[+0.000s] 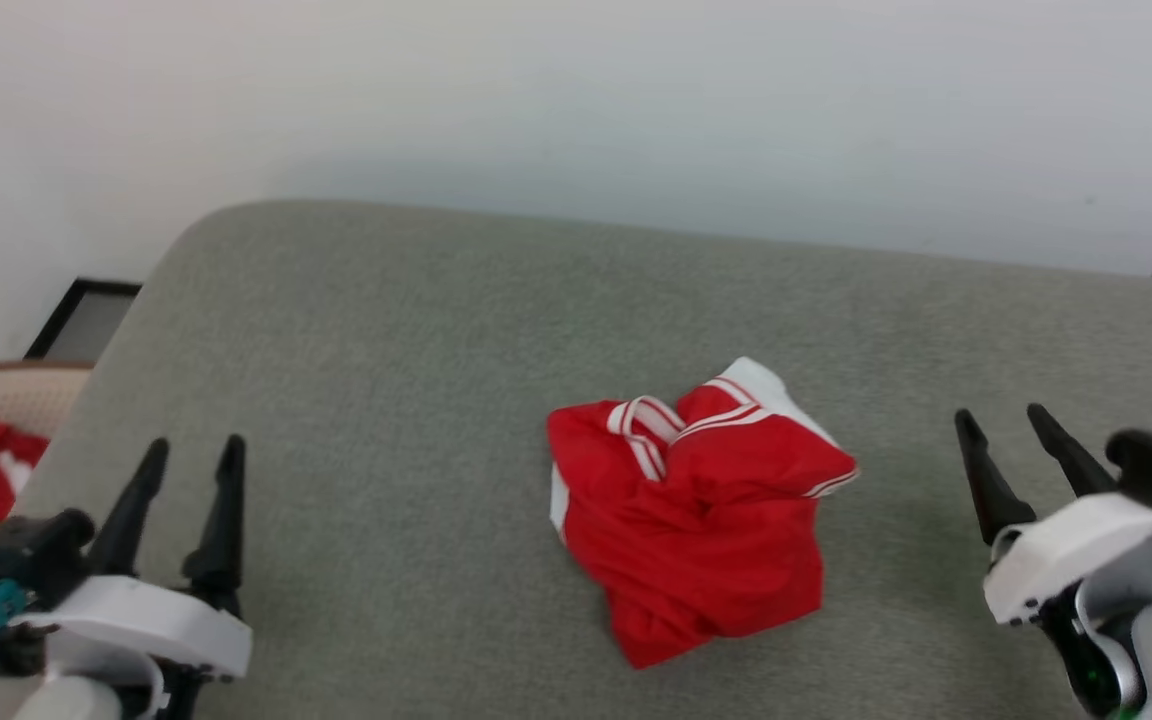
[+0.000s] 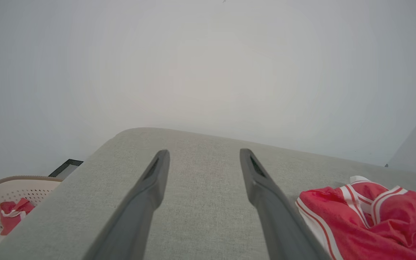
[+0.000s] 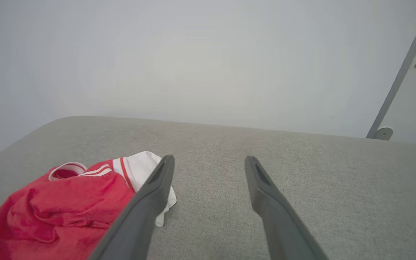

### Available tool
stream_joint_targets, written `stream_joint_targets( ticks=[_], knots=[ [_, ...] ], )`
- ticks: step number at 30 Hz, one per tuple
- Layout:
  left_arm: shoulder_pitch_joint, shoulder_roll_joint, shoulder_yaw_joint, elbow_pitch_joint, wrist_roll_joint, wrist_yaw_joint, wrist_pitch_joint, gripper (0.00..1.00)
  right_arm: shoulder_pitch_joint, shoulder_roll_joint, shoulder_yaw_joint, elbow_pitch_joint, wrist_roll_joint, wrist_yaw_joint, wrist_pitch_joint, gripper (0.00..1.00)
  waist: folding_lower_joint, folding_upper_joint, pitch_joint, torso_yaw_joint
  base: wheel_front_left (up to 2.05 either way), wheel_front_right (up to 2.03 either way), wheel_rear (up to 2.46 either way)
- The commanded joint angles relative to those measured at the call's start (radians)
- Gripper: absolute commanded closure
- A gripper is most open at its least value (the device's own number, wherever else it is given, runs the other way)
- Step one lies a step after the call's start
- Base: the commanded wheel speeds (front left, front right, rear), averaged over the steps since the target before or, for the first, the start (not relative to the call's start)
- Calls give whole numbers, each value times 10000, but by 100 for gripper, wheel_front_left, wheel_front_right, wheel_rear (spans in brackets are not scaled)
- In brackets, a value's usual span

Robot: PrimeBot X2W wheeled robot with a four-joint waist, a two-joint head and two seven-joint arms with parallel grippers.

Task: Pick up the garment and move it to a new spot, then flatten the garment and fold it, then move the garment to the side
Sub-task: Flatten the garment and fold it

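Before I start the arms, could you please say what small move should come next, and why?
Probably bring the right gripper toward the garment: it lies crumpled and untouched on the grey fabric surface, and the right gripper, open like the left gripper, looks nearer to it.

garment (image 1: 696, 520): red shirt with white stripe trim, bunched into a loose crumpled heap, heavily creased. A striped white-and-red opening loops up on top, toward the heap's far-left side. A white sleeve part pokes out at the far edge. It lies on the grey fabric surface (image 1: 386, 400), slightly right of centre in the head view, well away from the edges.
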Motion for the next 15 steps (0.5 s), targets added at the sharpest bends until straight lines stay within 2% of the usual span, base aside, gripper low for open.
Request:
stream_joint_targets(
  ticks=[1, 15],
  knots=[
    [-143, -57, -43, -56, 87, -60, 0, 0, -240, -93, 141, 122, 71, -11, 128, 0, 0, -1, 537, 535, 0, 0, 0],
    [-1149, -903, -480, 184, 430, -547, 0, 0, -2407, -909, 1900, 2292, 801, -12, 1836, 0, 0, -1, 1875, 1800, 0, 0, 0]
  ],
)
